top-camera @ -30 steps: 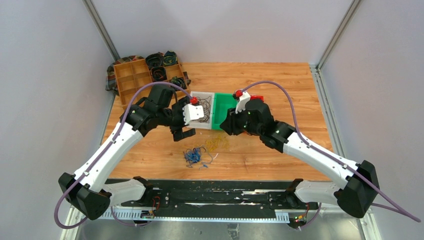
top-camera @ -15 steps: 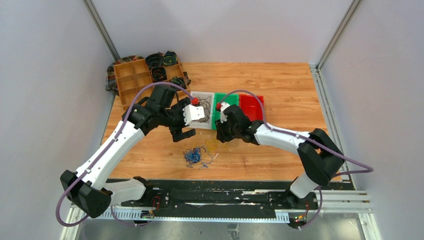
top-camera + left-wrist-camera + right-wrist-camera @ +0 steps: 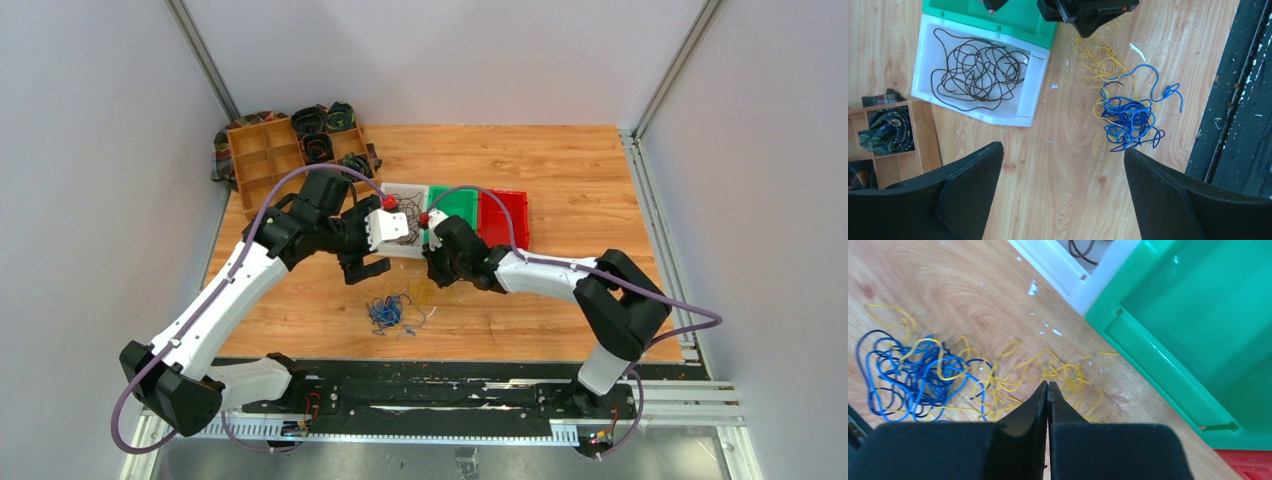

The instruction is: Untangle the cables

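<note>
A blue cable bunch [image 3: 385,312] lies on the wooden table, tangled at its edge with loose yellow cables [image 3: 426,290]. Both show in the left wrist view, blue [image 3: 1128,112] and yellow [image 3: 1095,52], and in the right wrist view, blue [image 3: 913,375] and yellow [image 3: 1058,370]. A black cable [image 3: 978,70] lies coiled in the white tray [image 3: 1028,107]. My left gripper [image 3: 1062,148] is open and empty, above bare wood left of the blue bunch. My right gripper [image 3: 1047,384] is shut, with nothing visible between its jaws, its tips just over the yellow cables.
A green tray [image 3: 455,205] and a red tray [image 3: 503,215] stand side by side right of the white tray [image 3: 412,245]. A wooden divided tray [image 3: 270,150] with dark coiled bundles sits at the back left. The black base rail runs along the near edge.
My right arm has folded and lowered its gripper from the green tray's edge down over the yellow cables. My left arm has barely moved.
</note>
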Robot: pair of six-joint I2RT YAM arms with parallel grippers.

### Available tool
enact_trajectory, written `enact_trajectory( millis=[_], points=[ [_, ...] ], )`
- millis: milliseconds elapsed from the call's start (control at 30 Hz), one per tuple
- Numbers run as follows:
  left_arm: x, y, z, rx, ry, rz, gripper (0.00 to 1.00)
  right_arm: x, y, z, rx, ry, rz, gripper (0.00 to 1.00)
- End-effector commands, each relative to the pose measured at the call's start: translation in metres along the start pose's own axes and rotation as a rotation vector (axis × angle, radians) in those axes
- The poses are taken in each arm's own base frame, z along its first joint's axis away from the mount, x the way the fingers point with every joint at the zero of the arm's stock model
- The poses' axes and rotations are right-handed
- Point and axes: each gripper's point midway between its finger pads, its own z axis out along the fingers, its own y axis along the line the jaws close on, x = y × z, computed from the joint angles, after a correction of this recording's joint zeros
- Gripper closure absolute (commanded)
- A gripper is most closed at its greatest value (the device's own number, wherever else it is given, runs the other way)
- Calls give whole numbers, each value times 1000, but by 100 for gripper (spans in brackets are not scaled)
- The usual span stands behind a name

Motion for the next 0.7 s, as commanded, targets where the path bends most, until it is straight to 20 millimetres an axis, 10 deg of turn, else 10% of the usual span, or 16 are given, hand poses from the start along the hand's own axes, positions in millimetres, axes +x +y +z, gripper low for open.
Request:
enact_trajectory(
  millis=[0,233,467,667],
  points=[
    [-14,1,-13,-20,-47,-19,6,-41,17,-19,-40,-146,-21,99],
    [-17,-3,-9,-7,-77,-48,6,-56,20,-55,-49,-245,2,99],
    [-24,5,-14,-30,-87,-28,6,-25,11,-27,-23,-152,-24,59],
    [-27,9,-17,-47,-87,-8,5,-13,4,-3,11,-94,-50,53]
  ],
)
